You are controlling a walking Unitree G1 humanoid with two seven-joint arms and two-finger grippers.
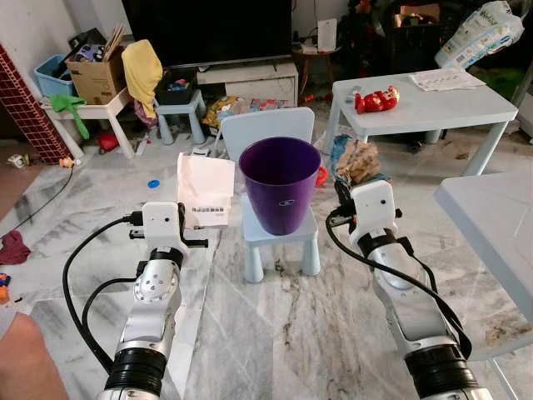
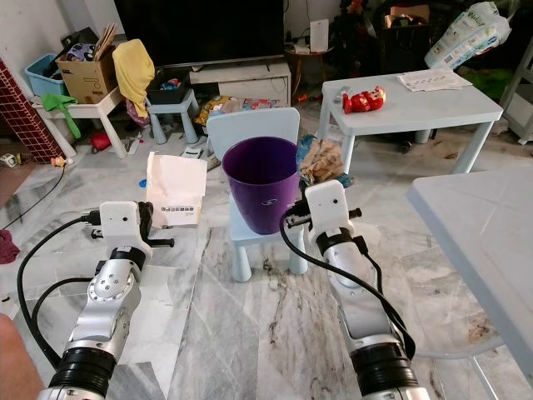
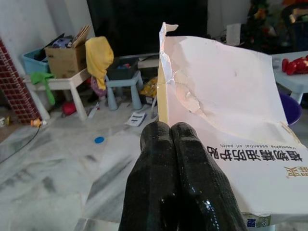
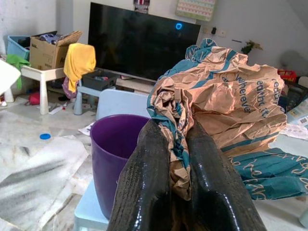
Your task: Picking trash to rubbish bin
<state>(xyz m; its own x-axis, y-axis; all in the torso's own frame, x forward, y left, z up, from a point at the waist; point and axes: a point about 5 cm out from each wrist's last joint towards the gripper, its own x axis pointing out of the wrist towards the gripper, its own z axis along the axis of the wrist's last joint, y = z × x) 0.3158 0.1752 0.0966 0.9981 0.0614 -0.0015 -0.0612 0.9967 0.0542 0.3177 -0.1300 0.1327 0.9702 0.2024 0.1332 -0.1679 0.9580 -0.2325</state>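
Observation:
A purple bin (image 1: pixel 280 183) stands on a small pale blue chair (image 1: pixel 279 225) in front of me. My left gripper (image 3: pixel 172 139) is shut on a flat white paper packet (image 1: pixel 205 190) with printed text, held up just left of the bin. My right gripper (image 4: pixel 177 144) is shut on a crumpled brown and teal paper bag (image 1: pixel 358 160), held up just right of the bin's rim. Both pieces of trash hang at about rim height, outside the bin.
A pale blue table (image 1: pixel 420 104) with a red toy (image 1: pixel 376 100) stands at the back right. Another table edge (image 1: pixel 491 225) is close on my right. A TV stand, a small stool (image 1: pixel 180 112), a cardboard box (image 1: pixel 96 71) and floor clutter lie behind.

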